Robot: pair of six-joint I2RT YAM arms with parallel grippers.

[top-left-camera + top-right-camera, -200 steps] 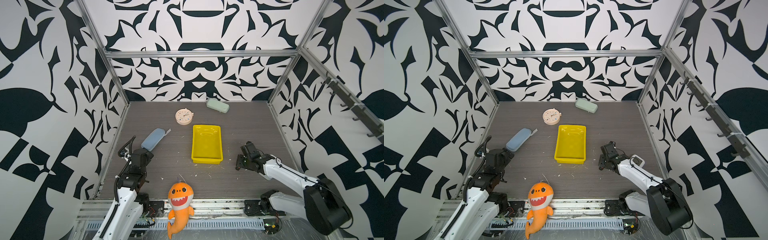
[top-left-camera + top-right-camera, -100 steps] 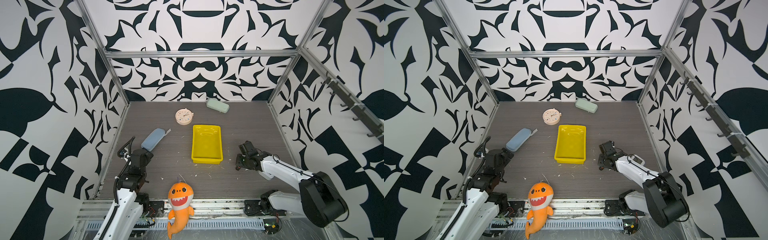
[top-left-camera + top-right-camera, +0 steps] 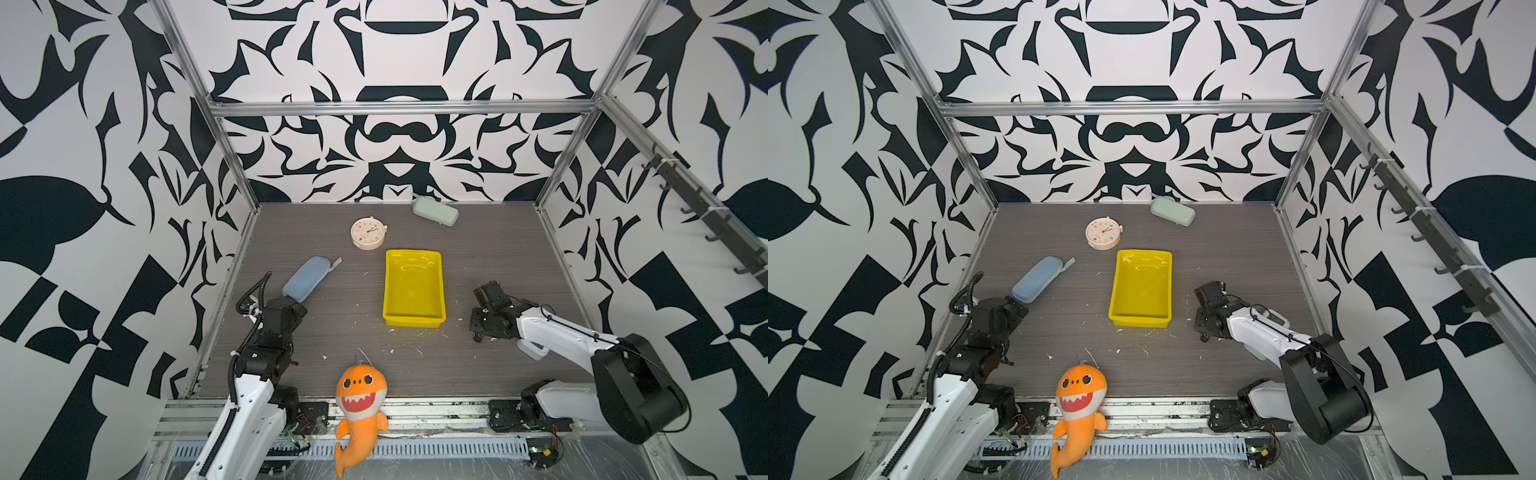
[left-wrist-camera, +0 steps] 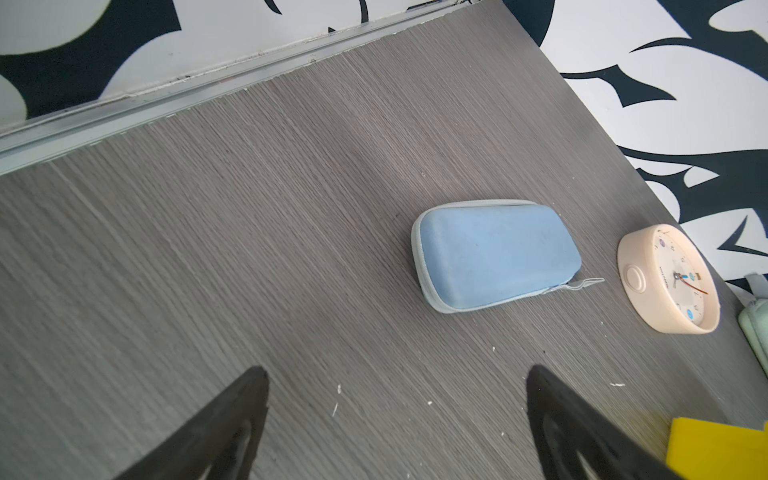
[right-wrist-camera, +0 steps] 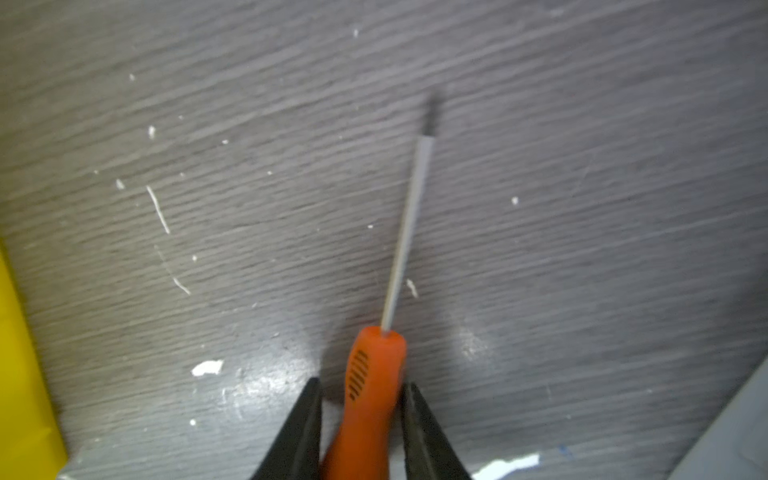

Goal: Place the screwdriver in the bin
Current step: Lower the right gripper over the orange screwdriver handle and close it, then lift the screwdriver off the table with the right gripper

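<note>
Orange screwdriver (image 5: 374, 415), thin grey shaft, between right gripper (image 5: 362, 382) fingers (clamped? cannot tell).

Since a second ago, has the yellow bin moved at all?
No. The bin lies where it was: its far rim just as close to the clock and the same gap from the back wall.

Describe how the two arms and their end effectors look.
Both are alike: the left arm and the right arm have glossy white link shells with black joint housings. A ribbed black conduit loops along the left; a thin black cable runs along the right. The left end effector and right end effector have matte black, tapered fingers.
</note>
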